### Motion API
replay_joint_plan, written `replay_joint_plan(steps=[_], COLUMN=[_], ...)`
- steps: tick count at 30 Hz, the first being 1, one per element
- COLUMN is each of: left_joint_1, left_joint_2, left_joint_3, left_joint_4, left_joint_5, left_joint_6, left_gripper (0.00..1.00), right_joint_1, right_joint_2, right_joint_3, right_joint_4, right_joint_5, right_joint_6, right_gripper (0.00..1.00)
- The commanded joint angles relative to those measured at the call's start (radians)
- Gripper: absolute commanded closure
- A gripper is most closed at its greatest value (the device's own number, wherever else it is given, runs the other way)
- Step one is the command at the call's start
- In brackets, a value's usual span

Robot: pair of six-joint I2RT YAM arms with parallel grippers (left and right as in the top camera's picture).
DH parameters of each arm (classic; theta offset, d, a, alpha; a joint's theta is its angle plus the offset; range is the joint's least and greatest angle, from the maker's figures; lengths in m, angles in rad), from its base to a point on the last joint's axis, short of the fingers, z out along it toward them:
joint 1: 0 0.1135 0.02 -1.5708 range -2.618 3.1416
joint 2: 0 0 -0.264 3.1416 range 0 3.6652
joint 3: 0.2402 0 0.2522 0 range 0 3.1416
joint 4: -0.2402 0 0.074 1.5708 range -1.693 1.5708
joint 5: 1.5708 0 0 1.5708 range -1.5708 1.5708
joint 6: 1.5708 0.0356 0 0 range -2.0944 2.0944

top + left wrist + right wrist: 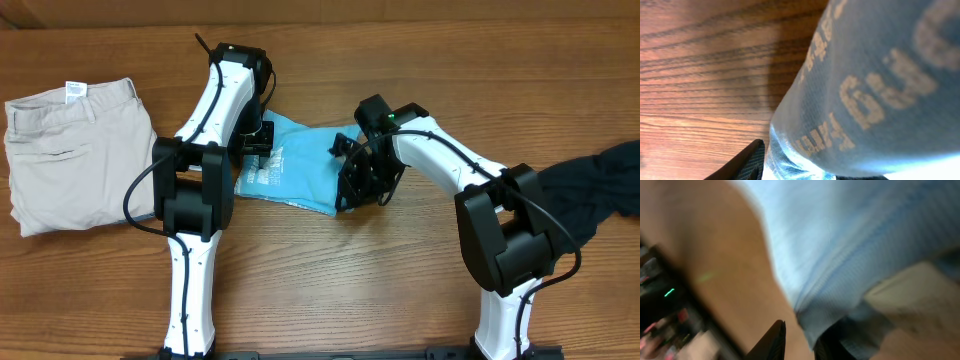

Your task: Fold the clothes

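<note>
The right tool (352, 172), partly closed, pinches the blue T-shirt (300, 165); the left tool, about half open, does not.

Overhead, bright even light from above leaves only short soft shadows on the desk (350, 290), and all is sharp. The left wrist view sits too close: the lettering on the T-shirt (880, 90) is soft, a dark shadow beside it. The right wrist view is smeared with motion blur (no crisp edge).
</note>
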Motion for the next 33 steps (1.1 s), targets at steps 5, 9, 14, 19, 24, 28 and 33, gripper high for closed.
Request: replay_joint_plan(steps=[5, 9, 14, 19, 24, 28, 33], left_joint_1=[0.004, 0.007, 0.019, 0.020, 0.020, 0.017, 0.015], left_joint_2=[0.016, 0.016, 0.016, 0.016, 0.016, 0.016, 0.016], left_joint_3=[-0.007, -0.007, -0.007, -0.008, -0.008, -0.008, -0.008], left_joint_4=[-0.092, -0.119, -0.128, -0.148, -0.132, -0.081, -0.049], left_joint_5=[0.111, 0.073, 0.056, -0.012, -0.101, -0.067, -0.021], left_joint_6=[0.037, 0.046, 0.043, 0.012, -0.064, -0.076, -0.068], left_gripper=[0.52, 0.52, 0.52, 0.55, 0.56, 0.67, 0.80], right_joint_1=[0.002, 0.002, 0.002, -0.006, -0.024, -0.053, -0.094], right_joint_2=[-0.078, -0.071, -0.068, -0.068, -0.069, -0.070, -0.074], right_joint_3=[0.058, 0.043, 0.011, 0.000, 0.001, 0.001, 0.001], right_joint_4=[-0.043, -0.012, 0.003, 0.014, 0.029, 0.043, 0.043], right_joint_5=[-0.148, -0.015, 0.142, 0.375, 0.514, 0.531, 0.531], right_joint_6=[-0.118, -0.108, -0.083, 0.056, 0.179, 0.212, 0.228], right_gripper=[0.71, 0.65, 0.64, 0.65, 0.67, 0.70, 0.70])
